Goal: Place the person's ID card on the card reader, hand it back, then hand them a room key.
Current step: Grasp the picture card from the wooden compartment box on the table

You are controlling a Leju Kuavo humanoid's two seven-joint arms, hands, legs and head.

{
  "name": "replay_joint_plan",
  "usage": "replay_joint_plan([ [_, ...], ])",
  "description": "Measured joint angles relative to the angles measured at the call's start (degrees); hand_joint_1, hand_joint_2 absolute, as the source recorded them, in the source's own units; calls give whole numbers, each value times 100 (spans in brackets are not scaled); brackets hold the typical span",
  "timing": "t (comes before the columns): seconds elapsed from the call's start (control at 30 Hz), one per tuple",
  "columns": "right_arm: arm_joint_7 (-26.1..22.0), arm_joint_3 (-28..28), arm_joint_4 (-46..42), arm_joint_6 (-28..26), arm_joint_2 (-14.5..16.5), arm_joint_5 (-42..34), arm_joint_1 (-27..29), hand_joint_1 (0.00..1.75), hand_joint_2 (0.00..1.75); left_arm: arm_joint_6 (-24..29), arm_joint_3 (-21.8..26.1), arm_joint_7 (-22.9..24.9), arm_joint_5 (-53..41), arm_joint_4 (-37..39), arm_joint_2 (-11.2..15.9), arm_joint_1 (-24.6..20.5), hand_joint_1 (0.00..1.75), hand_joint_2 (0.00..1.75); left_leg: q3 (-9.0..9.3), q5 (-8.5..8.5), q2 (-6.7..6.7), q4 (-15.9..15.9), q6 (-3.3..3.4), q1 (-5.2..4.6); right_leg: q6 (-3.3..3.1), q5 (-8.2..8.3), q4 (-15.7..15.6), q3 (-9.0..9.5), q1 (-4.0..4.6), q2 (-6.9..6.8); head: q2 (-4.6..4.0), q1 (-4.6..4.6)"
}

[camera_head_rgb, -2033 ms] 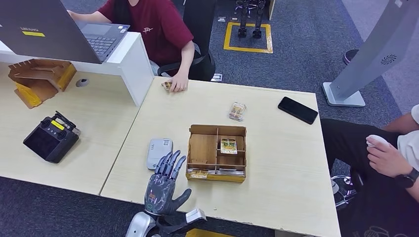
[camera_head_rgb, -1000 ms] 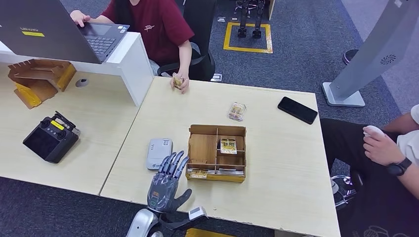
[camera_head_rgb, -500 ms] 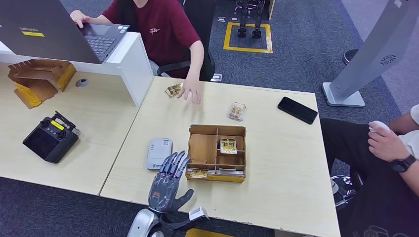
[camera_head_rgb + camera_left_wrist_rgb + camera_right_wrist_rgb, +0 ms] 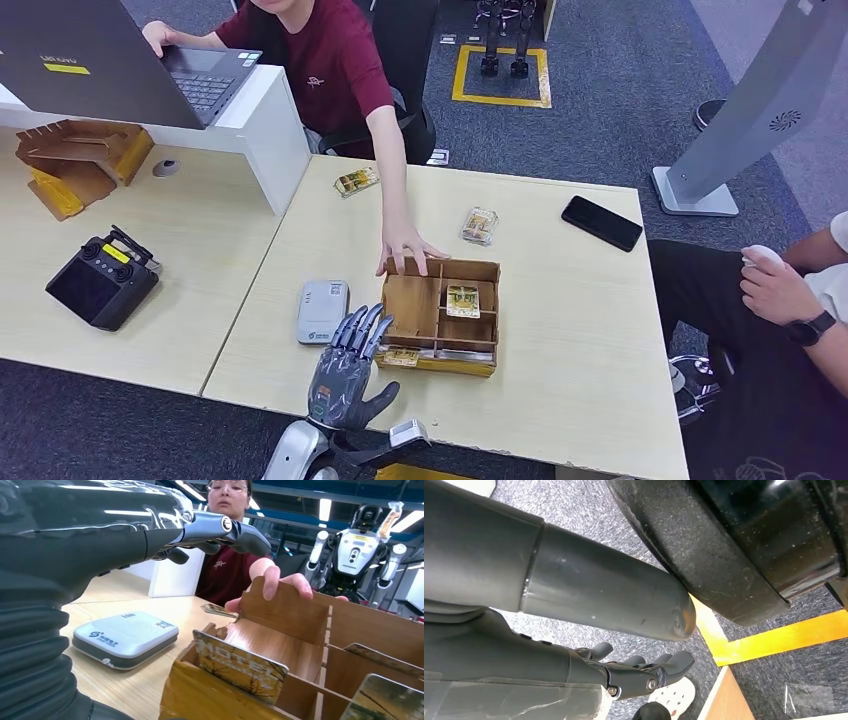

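My left hand (image 4: 345,372) hovers flat with fingers apart and nothing in it, its fingertips by the front left corner of the wooden box (image 4: 411,300). The grey card reader (image 4: 322,310) lies just left of it, also in the left wrist view (image 4: 125,639). Some room key cards lie on the table's far left edge. A person's hand (image 4: 408,250) rests on the box's far rim (image 4: 280,611). Room key cards stand in the box, one in the front slot (image 4: 240,667) and one in a middle cell (image 4: 461,299). My right hand (image 4: 624,676) hangs over the floor, holding nothing.
A wrapped card packet (image 4: 481,225) and a black phone (image 4: 602,222) lie at the table's far side. A black controller (image 4: 102,280) sits on the desk to the left. Another person sits at the right (image 4: 790,300).
The person laid some room key cards on the far left of the table, then reached across to the box's far rim. My left hand drifted slightly right, toward the box.
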Motion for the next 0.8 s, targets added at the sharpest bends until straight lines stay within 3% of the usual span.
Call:
replay_joint_plan([
  [0.8,7,21,-19,22,0,11,-1,0,0,0,-138,-25,25,98,2,-35,0,175,0,0,0,0,0,0,0,0,0,0,0,0,0,-1],
])
